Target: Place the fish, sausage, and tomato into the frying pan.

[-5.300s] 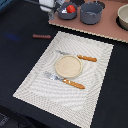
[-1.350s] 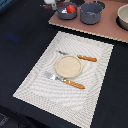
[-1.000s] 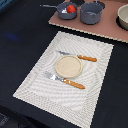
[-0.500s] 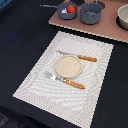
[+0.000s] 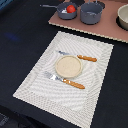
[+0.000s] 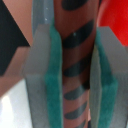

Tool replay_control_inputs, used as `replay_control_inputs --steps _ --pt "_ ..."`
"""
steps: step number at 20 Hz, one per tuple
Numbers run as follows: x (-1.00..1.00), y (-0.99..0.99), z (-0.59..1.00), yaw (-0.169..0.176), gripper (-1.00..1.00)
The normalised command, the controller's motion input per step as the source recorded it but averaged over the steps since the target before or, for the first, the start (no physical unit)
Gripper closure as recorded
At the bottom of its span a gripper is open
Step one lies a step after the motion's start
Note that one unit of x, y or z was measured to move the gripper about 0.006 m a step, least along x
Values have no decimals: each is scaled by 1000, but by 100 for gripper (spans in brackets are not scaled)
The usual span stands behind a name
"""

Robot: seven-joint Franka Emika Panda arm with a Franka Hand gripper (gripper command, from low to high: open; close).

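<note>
Claw (image 6: 76,75): pads clamped on sausage (image 6: 76,65).
Tomato (image 5: 71,8) lies in pan (image 5: 63,13); pot (image 5: 91,12) alongside.

**Materials and finishes on view**

The sausage (image 6: 76,65) looks like smooth, faintly glossy plastic, reddish-brown with dark stripes. The fingers (image 6: 46,85) are matt grey with rubbery green pads. The tomato (image 5: 71,8) is shiny red; the frying pan (image 5: 66,11) and the pot (image 5: 91,12) are dull grey. The placemat (image 5: 70,70) looks woven and ribbed, the plate (image 5: 68,66) matt beige, and the surface (image 5: 20,45) dark and matt.
</note>
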Motion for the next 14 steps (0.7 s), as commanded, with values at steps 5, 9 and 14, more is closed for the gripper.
replay_control_inputs --steps 5,9,14 --pt "467 15 280 0 100" --pt "160 -24 0 0 -100" --pt "33 0 0 0 -100"
